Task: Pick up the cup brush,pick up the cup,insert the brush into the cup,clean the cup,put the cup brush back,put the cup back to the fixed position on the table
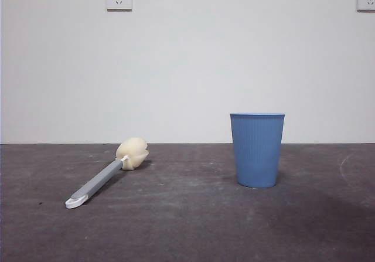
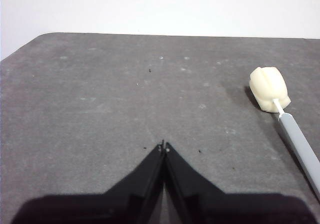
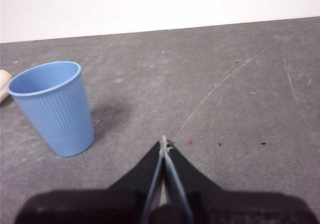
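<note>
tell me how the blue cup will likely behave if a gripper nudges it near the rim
The cup stands upright and looks empty in the right wrist view, so it is probably light and would slide easily on the table. It narrows toward the base, so a push near the rim may well tip it. The thin ribbed plastic wall might flex under a squeeze.

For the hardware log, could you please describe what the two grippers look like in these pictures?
Both look alike. The left gripper has two matte black fingers, broad at the base and tapering to thin points. The right gripper is the same shape and colour. No cables, labels or arm links are visible.
</note>
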